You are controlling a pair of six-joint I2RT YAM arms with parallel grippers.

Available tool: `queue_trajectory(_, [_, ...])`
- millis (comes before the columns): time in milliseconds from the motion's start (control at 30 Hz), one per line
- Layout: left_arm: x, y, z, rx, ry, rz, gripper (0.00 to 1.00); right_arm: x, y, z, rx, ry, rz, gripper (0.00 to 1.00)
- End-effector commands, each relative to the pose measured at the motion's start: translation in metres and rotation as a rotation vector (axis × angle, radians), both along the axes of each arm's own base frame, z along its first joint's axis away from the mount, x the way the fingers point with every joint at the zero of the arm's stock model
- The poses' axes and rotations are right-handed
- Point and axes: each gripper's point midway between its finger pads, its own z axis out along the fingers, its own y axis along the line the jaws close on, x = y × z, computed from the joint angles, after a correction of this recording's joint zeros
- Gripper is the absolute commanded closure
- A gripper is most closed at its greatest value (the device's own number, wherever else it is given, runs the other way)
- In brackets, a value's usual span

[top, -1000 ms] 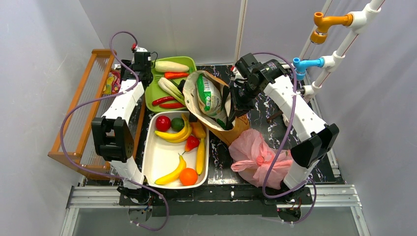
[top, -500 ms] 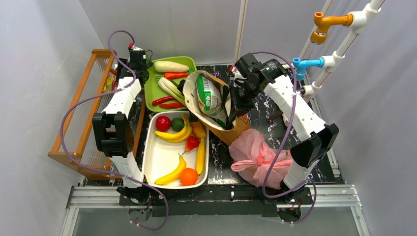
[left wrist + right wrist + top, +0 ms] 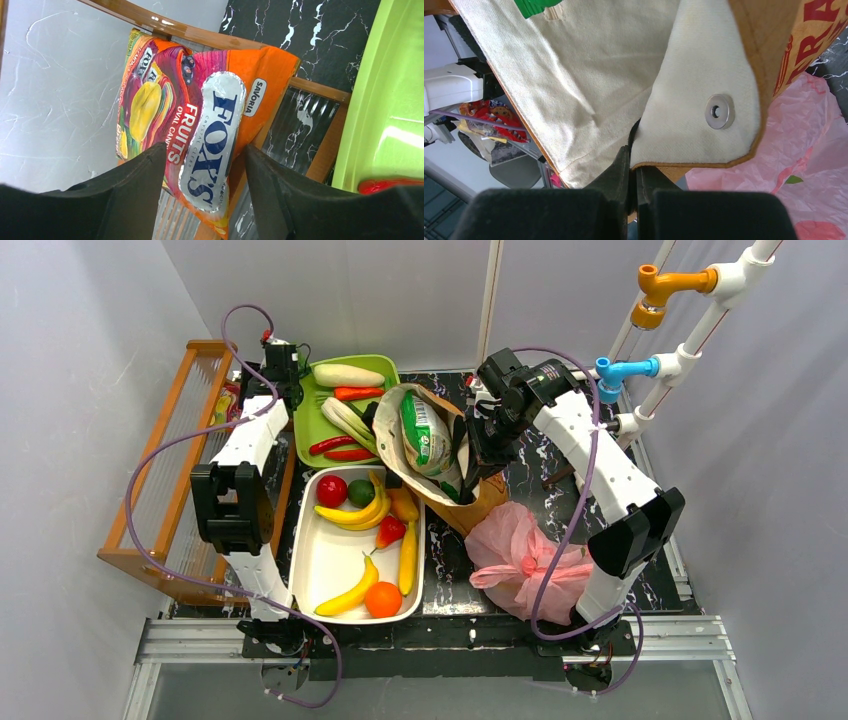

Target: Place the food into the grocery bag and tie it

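Note:
The food lies in a white tray (image 3: 320, 560): yellow bananas (image 3: 350, 512), an orange (image 3: 383, 600), a red fruit (image 3: 332, 490) and a green one (image 3: 360, 492). The pink grocery bag (image 3: 525, 560) lies crumpled at the front right, handles bunched together; it also shows in the right wrist view (image 3: 804, 165). My right gripper (image 3: 634, 150) is shut on the cream-lined rim of a stiff brown bag (image 3: 470, 505). My left gripper (image 3: 205, 155) is open, empty, at the far left over an orange Fox's candy packet (image 3: 200, 110).
The brown bag holds a green-and-white crisp packet (image 3: 425, 440). A green tray (image 3: 310, 425) at the back holds a white radish (image 3: 348, 374), leeks and red chillies. A wooden rack (image 3: 165, 470) runs along the left side; the candy packet leans in it.
My left wrist has swung a little left and back, toward the wooden rack. My right gripper stays shut on the brown bag's rim, barely moved.

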Motion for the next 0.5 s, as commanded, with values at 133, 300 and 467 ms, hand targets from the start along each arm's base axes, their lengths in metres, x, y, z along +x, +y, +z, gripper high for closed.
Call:
queue_trajectory(133, [-0.012, 0.006, -0.003, -0.006, 0.005, 0.032, 0.68, -0.005, -0.004, 0.005, 0.003, 0.016, 0.015, 0.99])
queue_trajectory(300, [-0.017, 0.009, 0.003, 0.015, -0.002, 0.034, 0.87, -0.005, -0.004, 0.004, 0.002, 0.022, 0.014, 0.99])
queue_trajectory(467, [-0.026, 0.006, 0.018, -0.005, -0.041, 0.034, 1.00, -0.005, -0.003, 0.004, 0.007, 0.024, 0.015, 0.99])
